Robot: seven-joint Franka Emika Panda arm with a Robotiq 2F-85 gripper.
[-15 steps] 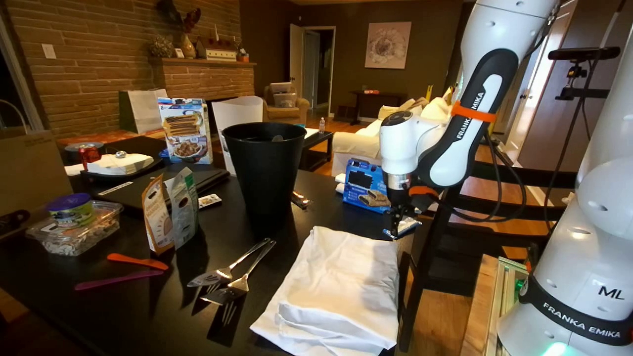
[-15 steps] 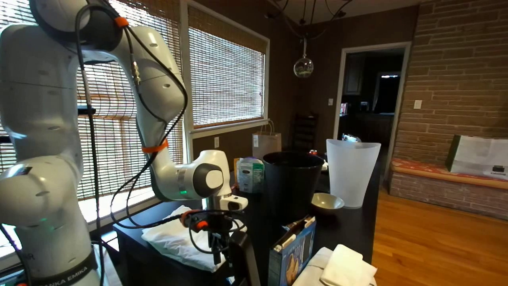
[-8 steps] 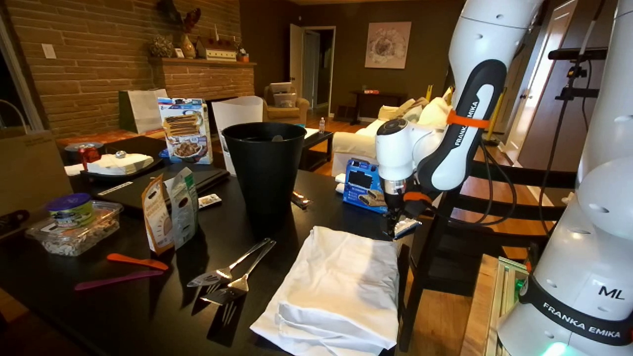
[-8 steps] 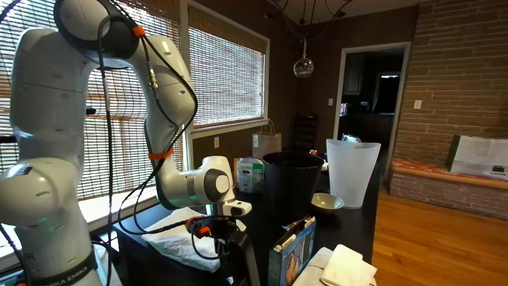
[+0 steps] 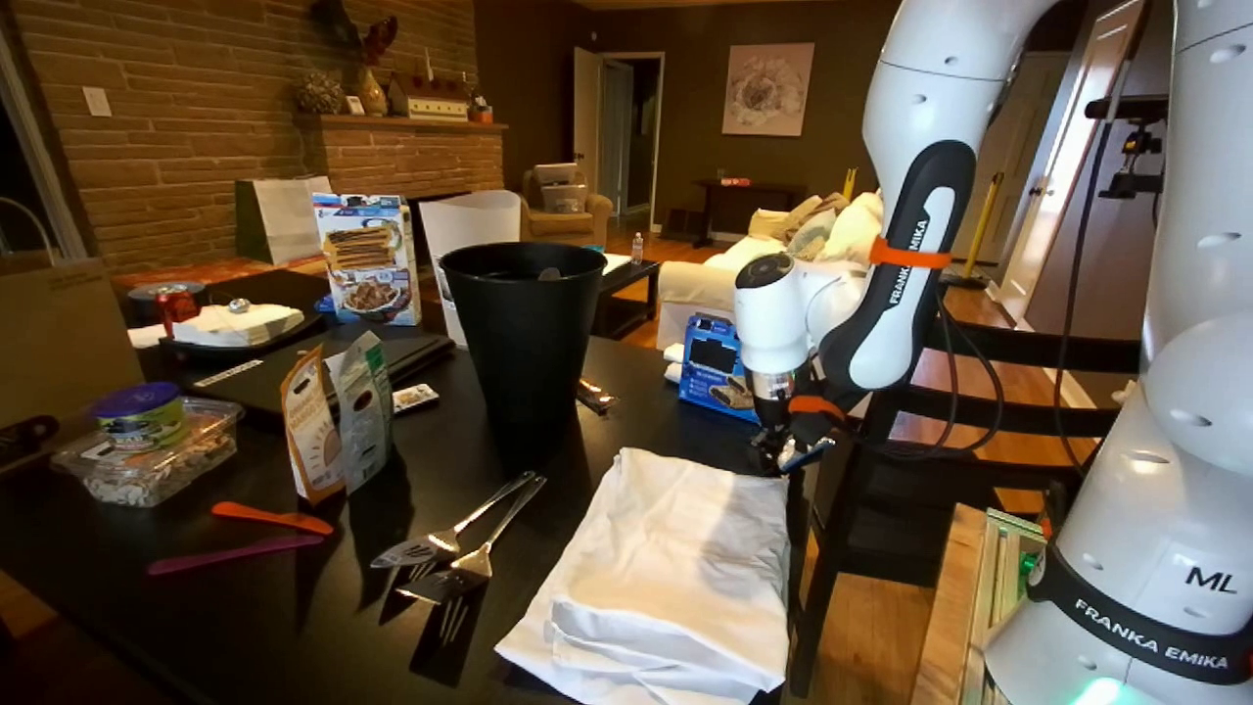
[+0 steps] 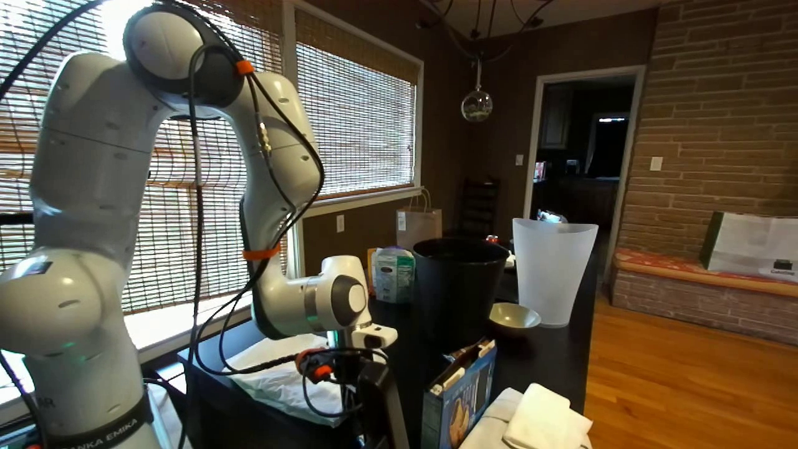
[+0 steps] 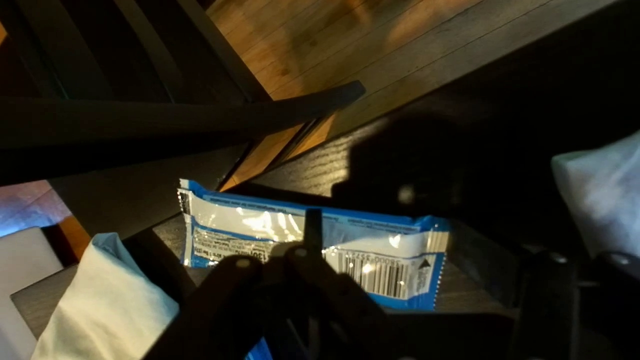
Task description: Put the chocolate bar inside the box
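The chocolate bar, a silver-and-blue wrapped bar (image 7: 385,267), lies at the table's edge, barcode side up; one end reaches past the edge line in the wrist view. It also shows, tilted, in an exterior view (image 5: 812,453). My gripper (image 7: 384,222) is open low over it. One dark finger crosses the bar's middle; the other is by its barcode end. Whether they touch is unclear. The gripper also shows in an exterior view (image 5: 770,452). The box, a small blue carton (image 5: 715,364), stands just behind the gripper; in an exterior view its top (image 6: 464,374) looks open.
A tall black bin (image 5: 524,333) stands mid-table, with another wrapped bar (image 5: 595,396) beside it. A white folded cloth (image 5: 675,558) lies near the gripper. A chair back (image 7: 190,117) rises by the table edge. A white cup-shaped container (image 6: 552,274) and bowl (image 6: 515,316) stand beyond.
The gripper and forearm have moved lower and slightly left in an exterior view, down over the bar. The bar has tipped, showing a blue side instead of a flat silver one.
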